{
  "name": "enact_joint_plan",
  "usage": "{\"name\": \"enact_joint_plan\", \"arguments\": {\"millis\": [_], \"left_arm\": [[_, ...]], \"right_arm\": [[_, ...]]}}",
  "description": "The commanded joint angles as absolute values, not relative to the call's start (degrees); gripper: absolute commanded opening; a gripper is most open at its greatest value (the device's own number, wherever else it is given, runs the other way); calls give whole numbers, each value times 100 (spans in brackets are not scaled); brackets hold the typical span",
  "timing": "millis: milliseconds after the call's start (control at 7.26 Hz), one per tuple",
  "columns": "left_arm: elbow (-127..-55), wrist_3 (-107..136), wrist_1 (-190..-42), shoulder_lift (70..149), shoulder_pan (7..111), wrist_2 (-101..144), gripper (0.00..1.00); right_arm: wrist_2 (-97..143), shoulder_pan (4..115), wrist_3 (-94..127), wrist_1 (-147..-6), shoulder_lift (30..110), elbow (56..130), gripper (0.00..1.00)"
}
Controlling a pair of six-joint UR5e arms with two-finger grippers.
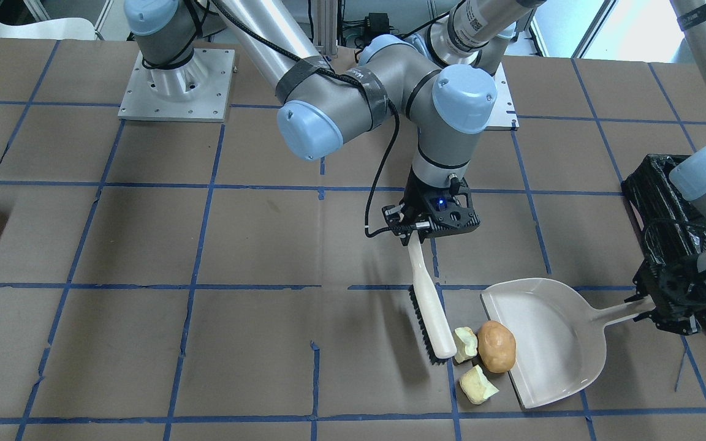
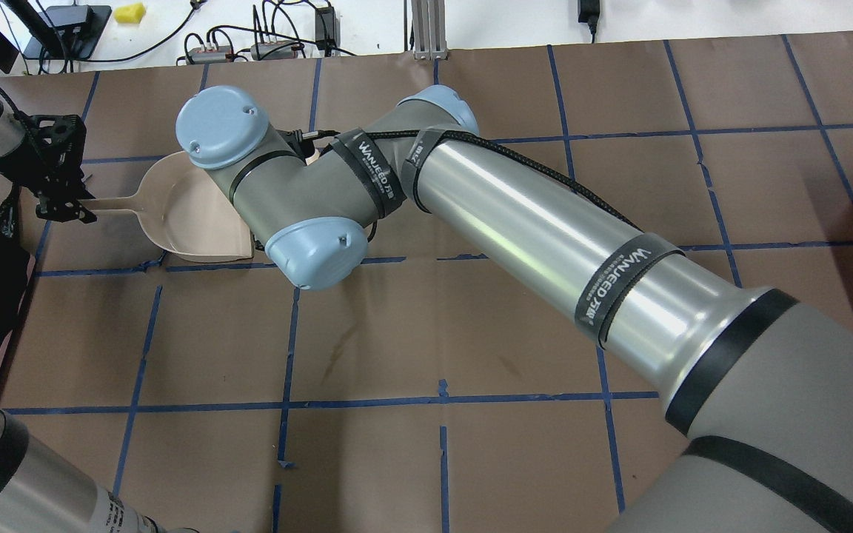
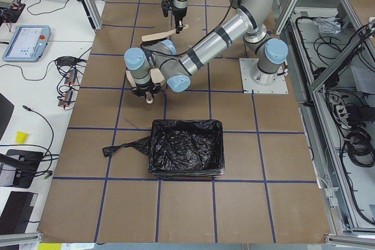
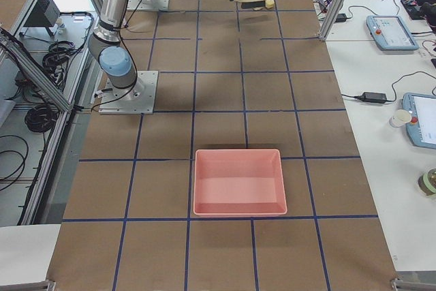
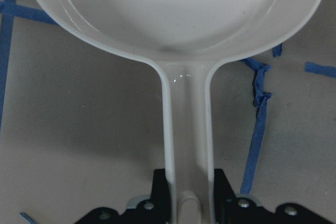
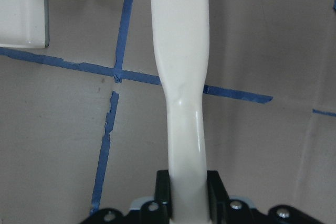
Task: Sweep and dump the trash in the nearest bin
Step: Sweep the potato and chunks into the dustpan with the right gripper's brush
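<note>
Right gripper (image 1: 417, 237) fingers clamped on brush (image 1: 431, 315) handle, bristles above tabletop. Foam chunk (image 1: 465, 343) sits between brush and orange lump (image 1: 496, 346), which touches dustpan (image 1: 549, 343) lip. Second foam chunk (image 1: 477, 384) just beside. Left gripper (image 1: 650, 306) fingers pinch dustpan handle. Bin (image 1: 650, 196) near left gripper.

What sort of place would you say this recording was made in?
Most likely a robotics lab cell: arms bolted on base plates to a table gridded with blue tape, teach pendants and cables on side benches, aluminium framing around.

Trash (image 1: 496, 346) tight between brush (image 1: 431, 306) and dustpan (image 1: 549, 343)
</note>
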State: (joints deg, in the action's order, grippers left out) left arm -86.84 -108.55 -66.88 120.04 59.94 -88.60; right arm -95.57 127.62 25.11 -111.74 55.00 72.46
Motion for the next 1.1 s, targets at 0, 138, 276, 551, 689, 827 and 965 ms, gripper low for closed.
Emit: {"name": "enact_joint_plan", "arguments": {"millis": [0, 138, 276, 551, 689, 827, 965], "left_arm": [[-8701, -10854, -6688, 11997, 6003, -8859, 7], [-8692, -10846, -6688, 11980, 6003, -8859, 7], [-8701, -10872, -6715, 11988, 6029, -8903, 7], [-8719, -10872, -6715, 11945, 6108, -8947, 7], [-8719, -10872, -6706, 11936, 6108, -8947, 7], [-8719, -10872, -6706, 11936, 6108, -8947, 7], [-8719, -10872, -6706, 11936, 6108, -8947, 7]], "right_arm": [[-9554, 12525, 2128, -11171, 5318, 7032, 16], [-9554, 12490, 2057, -11197, 5161, 6901, 16], [-9562, 12446, 2013, -11197, 4933, 6630, 16], [-9562, 12384, 1995, -11197, 4598, 6172, 16], [-9562, 12375, 1960, -11197, 4484, 6083, 16], [-9554, 12375, 1890, -11197, 4474, 6073, 17], [-9519, 12384, 1898, -11197, 4482, 6108, 17]]}}
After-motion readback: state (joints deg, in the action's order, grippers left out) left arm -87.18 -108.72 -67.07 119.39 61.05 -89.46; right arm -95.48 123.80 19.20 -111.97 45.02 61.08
